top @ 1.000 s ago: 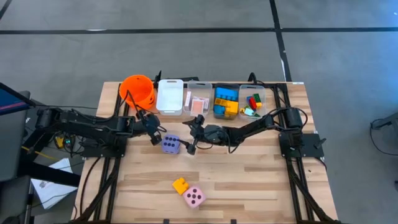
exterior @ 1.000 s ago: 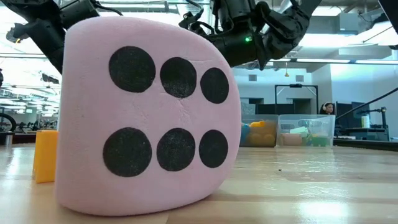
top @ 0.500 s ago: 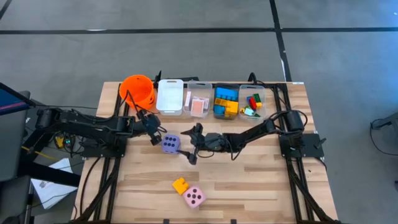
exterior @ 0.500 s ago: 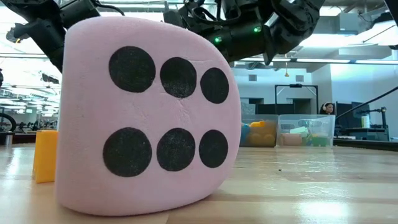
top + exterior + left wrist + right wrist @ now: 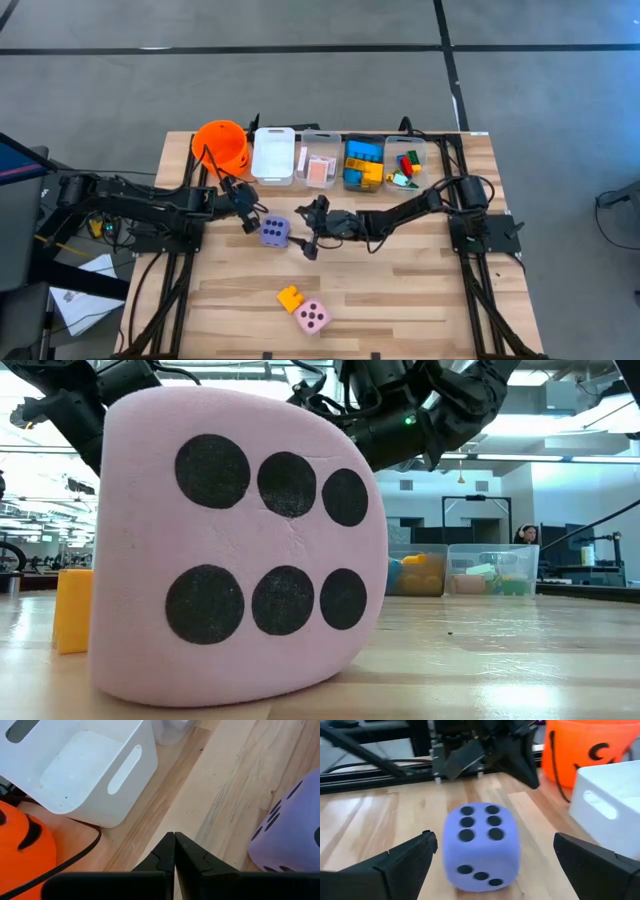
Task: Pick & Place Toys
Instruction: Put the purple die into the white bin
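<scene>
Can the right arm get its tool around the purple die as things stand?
Probably yes: the right tool is open, facing the purple die, with only bare table between them.

no words, brand names or written numbers can be read anywhere. the only number-like marks are the black pips on the dice. the pink die shows a six toward the low view, two rows of three, and its upturned face in the high view carries four or five pips, too small to count surely. the purple die shows a six on its upper face in the right wrist view and three pips in a slanted line on the side below. the orange bucket carries black painted shapes, only partly seen, not letters that can be read.
</scene>
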Available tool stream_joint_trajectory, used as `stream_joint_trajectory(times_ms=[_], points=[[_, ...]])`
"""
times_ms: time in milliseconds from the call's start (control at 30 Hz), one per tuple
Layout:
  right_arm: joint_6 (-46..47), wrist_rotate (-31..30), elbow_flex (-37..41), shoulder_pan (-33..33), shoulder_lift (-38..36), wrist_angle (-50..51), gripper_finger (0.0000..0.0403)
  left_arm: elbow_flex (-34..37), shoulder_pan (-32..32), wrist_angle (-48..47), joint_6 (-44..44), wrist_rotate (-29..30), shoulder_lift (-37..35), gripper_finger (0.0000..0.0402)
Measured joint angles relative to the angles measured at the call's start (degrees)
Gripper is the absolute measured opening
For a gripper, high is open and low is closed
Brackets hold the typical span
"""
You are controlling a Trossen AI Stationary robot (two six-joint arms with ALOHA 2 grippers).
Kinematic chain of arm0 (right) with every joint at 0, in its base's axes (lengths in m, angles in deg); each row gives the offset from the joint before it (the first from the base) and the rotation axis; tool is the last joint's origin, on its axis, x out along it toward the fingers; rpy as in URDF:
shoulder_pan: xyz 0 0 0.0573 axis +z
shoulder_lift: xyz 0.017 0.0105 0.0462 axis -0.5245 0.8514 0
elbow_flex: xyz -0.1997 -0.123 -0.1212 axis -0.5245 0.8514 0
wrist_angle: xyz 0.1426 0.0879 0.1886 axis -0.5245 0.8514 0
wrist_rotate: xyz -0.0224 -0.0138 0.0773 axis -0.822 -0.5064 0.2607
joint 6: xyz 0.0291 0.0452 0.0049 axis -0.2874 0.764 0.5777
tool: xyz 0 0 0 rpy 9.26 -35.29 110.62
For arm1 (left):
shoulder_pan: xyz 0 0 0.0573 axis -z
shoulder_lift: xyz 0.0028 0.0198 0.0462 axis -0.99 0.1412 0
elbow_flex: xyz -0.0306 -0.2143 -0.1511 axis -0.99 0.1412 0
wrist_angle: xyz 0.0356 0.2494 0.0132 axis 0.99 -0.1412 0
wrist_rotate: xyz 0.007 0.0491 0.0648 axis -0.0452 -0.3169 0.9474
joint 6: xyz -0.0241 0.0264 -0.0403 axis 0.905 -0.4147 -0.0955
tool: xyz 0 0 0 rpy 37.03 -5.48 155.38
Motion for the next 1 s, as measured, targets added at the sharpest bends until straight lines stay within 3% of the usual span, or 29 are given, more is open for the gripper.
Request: stream_joint_trajectory(times_ms=[167,800,1000], points=[[-0.26,4.27,-1.95,0.04,-0.01,3.49,0.0400,0.00,0.00,0.00,0.02,-0.01,0.00,0.0000],[1.97,5.37,-5.06,-0.34,0.05,7.94,0.0400,-0.01,0.00,-0.02,0.09,-0.02,0.00,0.0000],[0.53,6.82,-12.58,0.26,6.11,11.73,0.0400,0.00,0.02,-0.34,0.15,-0.02,0.00,0.0000]])
